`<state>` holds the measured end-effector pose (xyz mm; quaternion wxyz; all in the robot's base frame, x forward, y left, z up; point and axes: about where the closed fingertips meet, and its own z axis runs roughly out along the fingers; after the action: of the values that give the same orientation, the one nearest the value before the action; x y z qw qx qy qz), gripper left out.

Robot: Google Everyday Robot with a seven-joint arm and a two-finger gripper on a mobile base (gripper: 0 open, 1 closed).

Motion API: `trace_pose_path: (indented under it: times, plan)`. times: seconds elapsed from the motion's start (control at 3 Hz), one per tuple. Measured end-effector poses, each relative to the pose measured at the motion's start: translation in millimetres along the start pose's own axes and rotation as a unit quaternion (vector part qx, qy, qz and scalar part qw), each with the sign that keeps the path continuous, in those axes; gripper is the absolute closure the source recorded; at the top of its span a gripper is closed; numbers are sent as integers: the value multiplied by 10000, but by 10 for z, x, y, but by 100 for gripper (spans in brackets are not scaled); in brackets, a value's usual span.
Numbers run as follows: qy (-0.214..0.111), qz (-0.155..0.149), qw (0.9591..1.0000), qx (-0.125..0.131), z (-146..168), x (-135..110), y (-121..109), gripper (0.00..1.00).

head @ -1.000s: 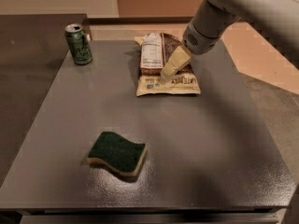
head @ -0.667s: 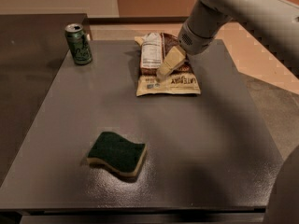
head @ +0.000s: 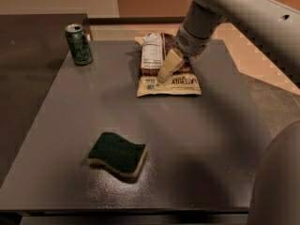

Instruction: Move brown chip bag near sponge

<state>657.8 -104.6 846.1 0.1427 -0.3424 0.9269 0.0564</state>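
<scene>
The gripper [head: 166, 71] hangs low over the brown chip bag [head: 183, 82], its cream-coloured tip pointing down and to the left at the middle of the bag; from this angle it cannot be told whether the gripper is open or closed, nor whether it touches the bag. The pale arm [head: 220, 6] reaches in from the upper right corner and slants down to the gripper. The brown chip bag lies flat near the far edge of the grey table [head: 211, 139], slightly right of centre, with its cream band turned toward the near side and its white nutrition label on the left part facing up. The sponge [head: 117, 153] sits on the near part of the table, left of centre, dark green side up with the yellow-tan foam showing along its front edge; it lies well apart from the bag, with bare tabletop between them. A green drink can [head: 78, 44] stands upright at the far left corner of the table, apart from both the bag and the sponge. A rounded pale part of the robot [head: 279, 182] fills the lower right corner.
</scene>
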Motion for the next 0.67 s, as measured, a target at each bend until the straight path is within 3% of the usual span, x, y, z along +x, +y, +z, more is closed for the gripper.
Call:
trace_pose_path:
  times: [0.67]
  plan:
    - [160,-3,9998,-91,-21,162,40,64]
